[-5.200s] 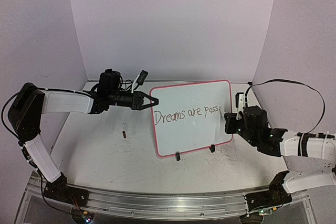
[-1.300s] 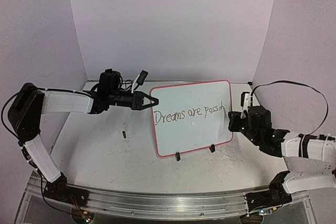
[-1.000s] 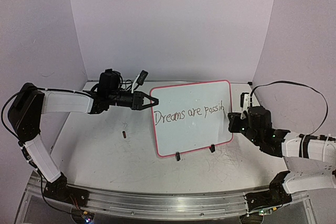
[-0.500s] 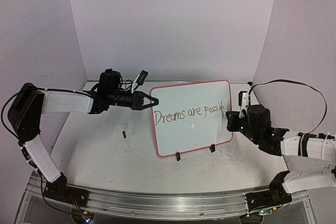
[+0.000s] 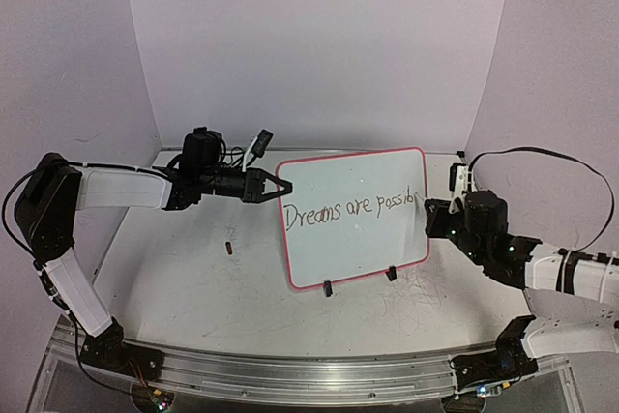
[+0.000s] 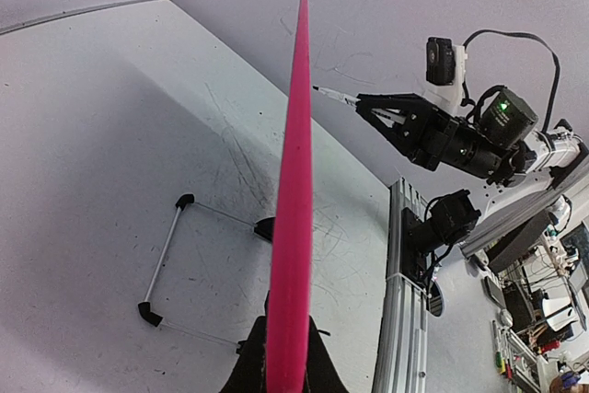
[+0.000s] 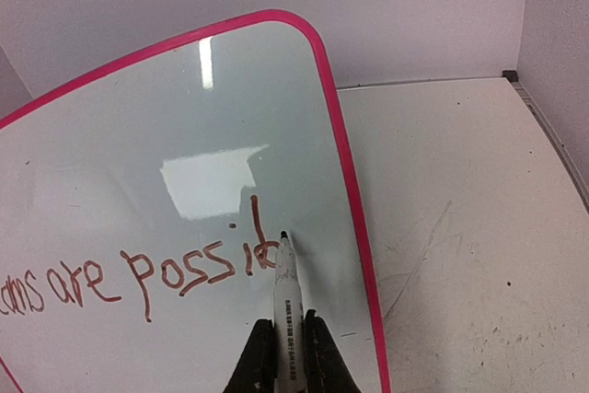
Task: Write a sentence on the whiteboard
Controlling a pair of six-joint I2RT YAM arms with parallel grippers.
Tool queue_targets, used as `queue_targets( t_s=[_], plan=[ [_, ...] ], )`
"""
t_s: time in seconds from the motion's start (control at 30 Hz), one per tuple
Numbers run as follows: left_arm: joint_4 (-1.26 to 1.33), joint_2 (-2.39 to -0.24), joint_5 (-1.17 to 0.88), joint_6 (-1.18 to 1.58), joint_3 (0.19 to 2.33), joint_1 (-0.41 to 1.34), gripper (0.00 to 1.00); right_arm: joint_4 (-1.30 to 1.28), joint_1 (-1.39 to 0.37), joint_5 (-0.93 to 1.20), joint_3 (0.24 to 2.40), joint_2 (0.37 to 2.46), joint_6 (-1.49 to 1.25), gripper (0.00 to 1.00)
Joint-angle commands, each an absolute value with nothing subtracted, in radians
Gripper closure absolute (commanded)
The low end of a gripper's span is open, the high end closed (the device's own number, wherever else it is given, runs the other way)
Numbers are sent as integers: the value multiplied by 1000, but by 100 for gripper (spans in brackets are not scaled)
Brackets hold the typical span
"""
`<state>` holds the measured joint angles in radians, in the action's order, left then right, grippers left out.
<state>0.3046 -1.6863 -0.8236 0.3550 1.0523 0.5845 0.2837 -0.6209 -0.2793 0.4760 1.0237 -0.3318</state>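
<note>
The whiteboard (image 5: 353, 181) stands propped on the table, white with a pink rim and two black clip feet. My left gripper (image 5: 274, 187) is shut on its left edge; in the left wrist view the pink rim (image 6: 293, 227) runs edge-on between the jaws. The sentence (image 5: 348, 208) reads "Dreams are possib" in dark red. My right gripper (image 5: 431, 212) is shut on a white marker (image 7: 287, 315), its tip by the "b" near the board's right rim (image 7: 345, 181). Whether the tip touches the board I cannot tell.
A small dark cap (image 5: 229, 248) lies on the table left of the board. The board's wire stand (image 6: 166, 250) shows behind it. Purple walls enclose the table; a metal rail (image 5: 290, 369) runs along the front edge.
The line has grown from "possi" to "possib". My right gripper with the marker has shifted slightly right along the board. The left gripper and board have not moved.
</note>
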Motion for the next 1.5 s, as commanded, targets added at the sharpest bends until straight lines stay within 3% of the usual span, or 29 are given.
queue_targets(
  t_s=[0.0, 0.57, 1.47],
  plan=[
    [278, -1663, -793, 329, 1070, 584, 100, 325, -595, -290, 526, 1062, -297, 100],
    [278, -1658, -793, 328, 1068, 584, 100, 369, -585, -285, 578, 1127, -269, 100],
    [276, -1656, -792, 327, 1069, 584, 100, 251, -585, -208, 465, 1060, -366, 100]
  ],
)
